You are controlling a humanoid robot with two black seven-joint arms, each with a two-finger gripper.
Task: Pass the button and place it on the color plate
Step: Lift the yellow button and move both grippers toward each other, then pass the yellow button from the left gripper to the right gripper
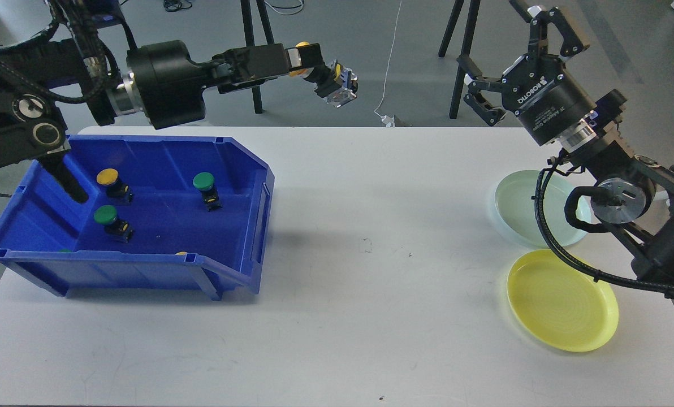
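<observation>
Progress: you are in the middle of the task. One yellow button is out of the blue bin and held high between the two arms. The hand-over is not yet done, and nothing lies on a plate.
Left gripper: its fingers are closed around the yellow button; the yellow cap shows at the fingers and the clear body hangs out toward the right.
Right gripper: its fingers are spread wide and hold nothing. It is well apart from the button.
What is left: you bring the two grippers together, pass the button, then set it on the yellow plate, which I judge is the matching one.
Other plate: a pale green plate lies just behind the yellow one, partly hidden by your right arm.
In the bin: one yellow and two green buttons wait; two more peek at the front wall.
In the way: the table between bin and plates is free. The right arm's cable hangs over both plates.
</observation>
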